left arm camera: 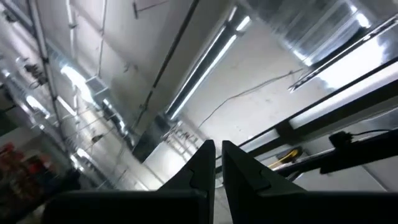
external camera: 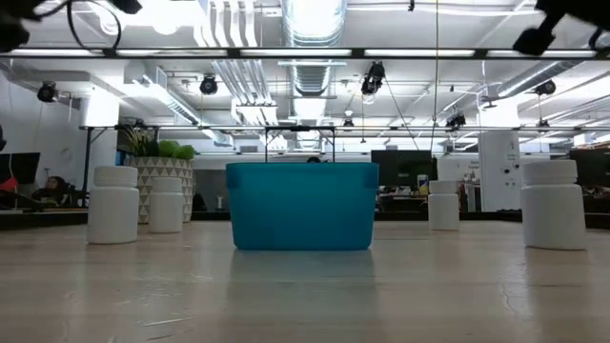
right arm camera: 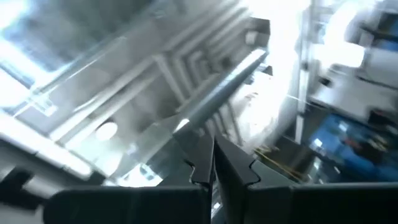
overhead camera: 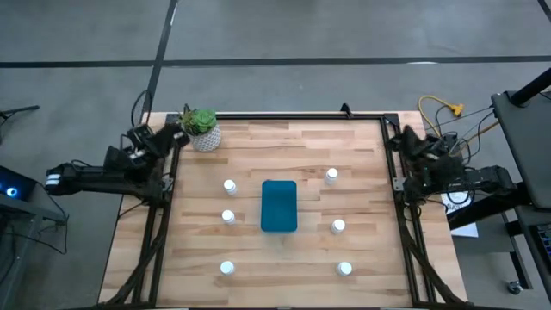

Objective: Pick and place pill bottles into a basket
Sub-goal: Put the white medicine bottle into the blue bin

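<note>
Six pill bottles (overhead camera: 229, 185) flank seemingly empty basket (overhead camera: 279, 206).

No writing can be read anywhere here. The bottles (external camera: 113, 204) show plain white sides with no label, and the basket (external camera: 302, 205) is bare teal. A white sheet (overhead camera: 459, 201) lies by the right arm's base, off the table's edge; it carries a dark mark, but that is too small to make out. Screens glow far back in the room; nothing on them is legible.
</note>
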Controlling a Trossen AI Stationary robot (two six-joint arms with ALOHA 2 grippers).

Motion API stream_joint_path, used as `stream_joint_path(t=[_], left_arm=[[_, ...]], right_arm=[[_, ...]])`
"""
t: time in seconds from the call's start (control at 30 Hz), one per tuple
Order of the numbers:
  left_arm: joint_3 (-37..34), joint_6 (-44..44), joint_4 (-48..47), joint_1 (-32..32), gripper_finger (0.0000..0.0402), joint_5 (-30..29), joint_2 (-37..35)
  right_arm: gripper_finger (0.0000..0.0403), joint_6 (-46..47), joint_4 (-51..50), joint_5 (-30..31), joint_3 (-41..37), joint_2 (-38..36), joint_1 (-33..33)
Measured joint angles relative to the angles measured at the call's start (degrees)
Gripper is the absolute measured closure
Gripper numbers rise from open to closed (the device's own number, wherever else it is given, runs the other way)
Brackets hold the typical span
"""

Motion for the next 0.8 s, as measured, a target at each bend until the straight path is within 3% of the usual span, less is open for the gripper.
stream_joint_path(t=[0.2,0.3,0.43,0.57,0.8], left_arm=[[12.32,8.82,0.51,0.02,0.0391,8.71,7.12],[17.92,12.58,0.51,0.02,0.0391,14.91,10.47],[24.24,15.46,0.41,0.02,0.0391,22.21,13.73],[29.57,18.20,-3.04,0.02,0.0391,24.89,16.47],[38.61,21.39,-27.20,-0.01,0.0391,27.19,19.30]], right_arm=[[0.0394,-17.79,-8.68,-15.20,16.65,5.90,0.00],[0.0394,-25.30,-15.40,-19.80,25.75,9.73,0.00],[0.0394,-29.82,-27.43,-20.20,37.48,15.00,0.00],[0.0394,-32.47,-39.69,-20.17,48.65,20.42,0.00],[0.0394,-35.77,-66.43,-19.79,65.90,28.85,0.00]])
